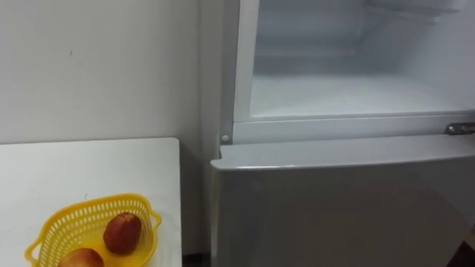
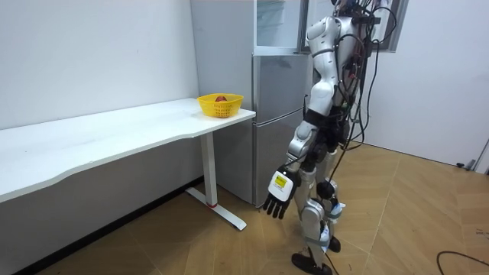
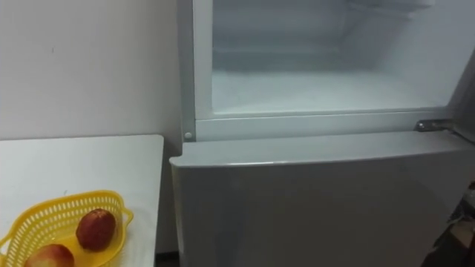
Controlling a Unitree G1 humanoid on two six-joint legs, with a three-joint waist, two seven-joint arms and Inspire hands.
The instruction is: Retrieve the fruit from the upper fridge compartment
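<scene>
The robot stands upright on the wooden floor (image 2: 397, 206), close in front of the fridge (image 2: 275, 122) and facing it, at the end of the long white tabletop (image 2: 114, 131). In the room view its left hand (image 2: 279, 195) hangs low beside its thigh, well away from the fridge, the fingers loose and apart and holding nothing.

From the eye views, the upper compartment (image 1: 349, 93) stands open, its white floor and back wall in sight. A pale frame runs along its lower edge, with a small metal hinge (image 1: 460, 128) at the right end. Below it the grey lower door (image 1: 334, 211) is closed.

To the left of the fridge, just past a narrow gap, the corner of the tabletop meets the plain white wall (image 1: 96, 67). A yellow mesh basket (image 1: 89, 203) sits on it near the front edge. Two reddish fruits lie inside: one darker fruit (image 1: 122, 232) towards the basket's right side, and a paler fruit (image 1: 80, 258) just beside it at the lower left, partly cut off by the frame. They look like apples or peaches, though I cannot say which. In the room view the same basket rests on the tabletop end nearest the fridge, apart from the hanging hand.
</scene>
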